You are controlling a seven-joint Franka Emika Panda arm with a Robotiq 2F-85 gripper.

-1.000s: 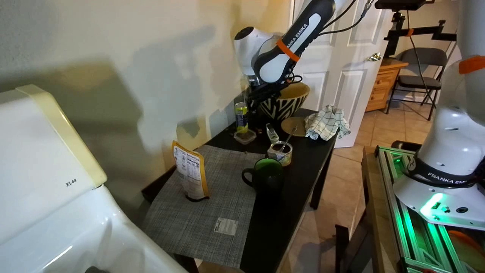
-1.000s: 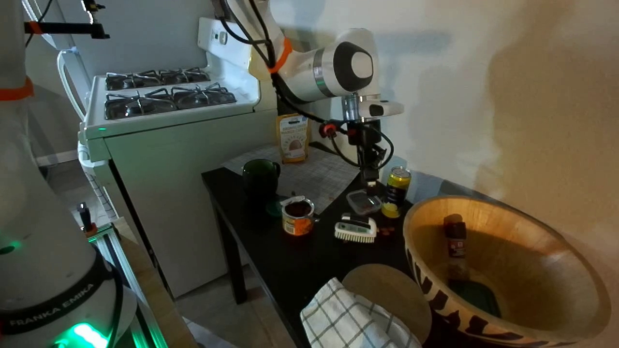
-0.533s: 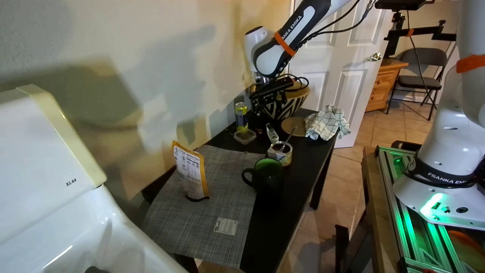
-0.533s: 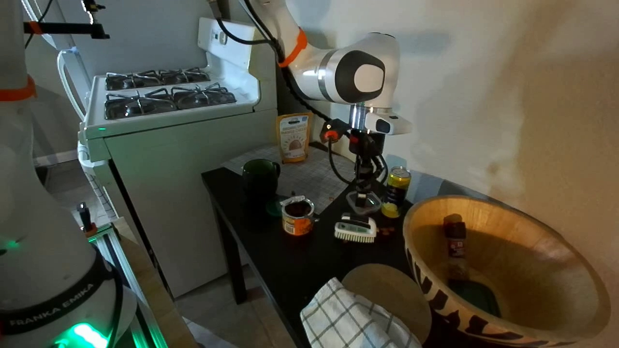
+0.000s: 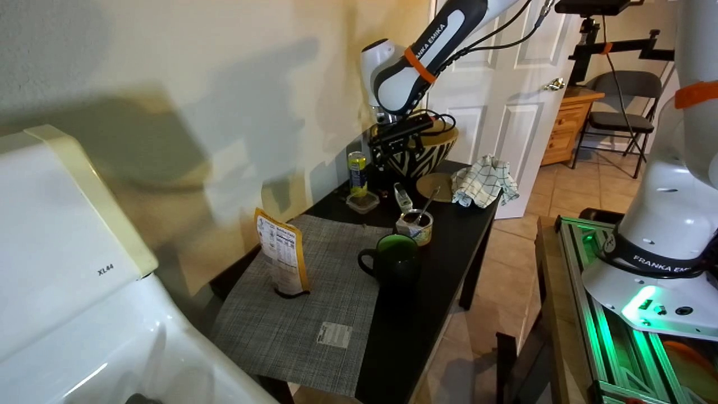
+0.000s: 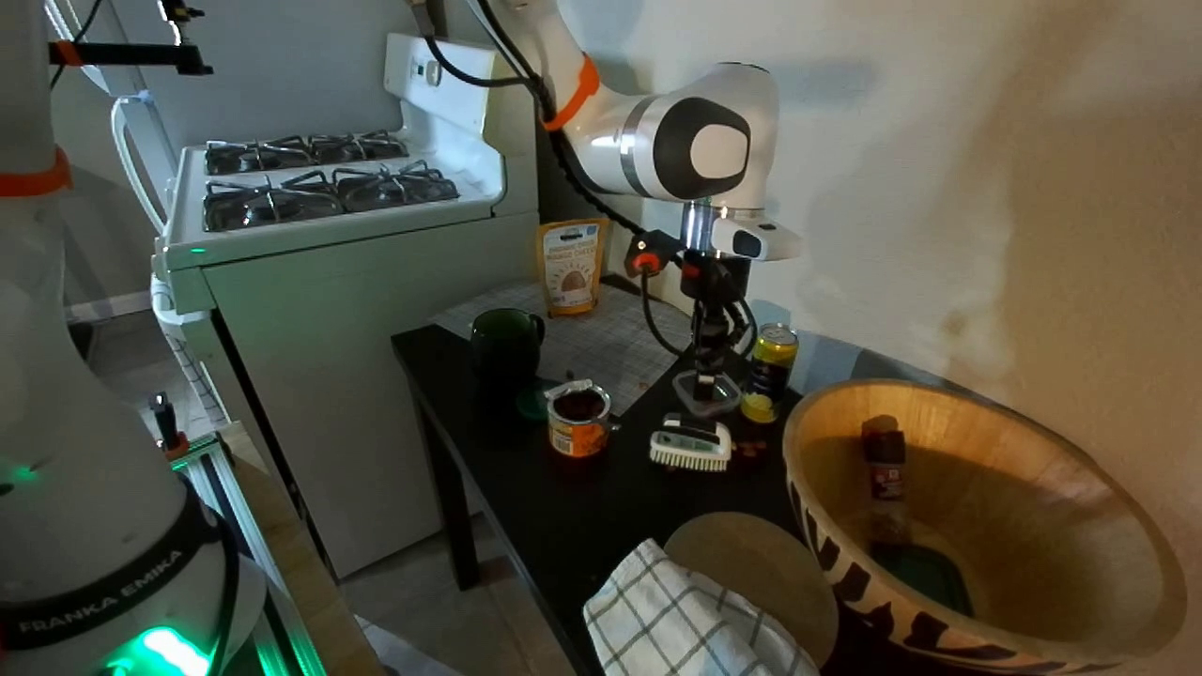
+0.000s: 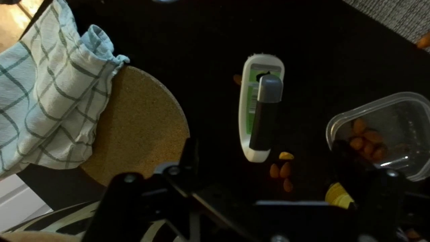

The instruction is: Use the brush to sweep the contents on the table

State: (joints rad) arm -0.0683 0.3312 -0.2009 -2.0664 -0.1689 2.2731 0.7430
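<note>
Clutter rings the brush (image 7: 264, 116) on the black table (image 6: 610, 507). In the wrist view a round board (image 7: 144, 124), partly under a checked cloth (image 7: 60, 97), lies to one side; on the opposite side sits a clear tub (image 7: 404, 116) with nuts (image 7: 372, 136) in it, and a yellow can (image 6: 770, 373) just beside the tub. A big bowl (image 6: 1033, 545) takes up the table's end by the can, with a bottle (image 6: 886, 479) inside. Toward the stove (image 6: 376, 357) stand a tin (image 6: 576, 434), a dark mug (image 6: 505, 352) and, on the grey mat (image 5: 280, 342), a bag (image 6: 570, 272).

The claw (image 7: 265, 146) hangs over the table with its two fingers wide apart. One shows by the board's edge, the second across the tub's corner; whether that one touches the tub I cannot tell. The brush lies below, bristles down, and in the wrist view one end reaches into the gap between the fingers. Loose nuts (image 7: 285, 169) sit near that end.
</note>
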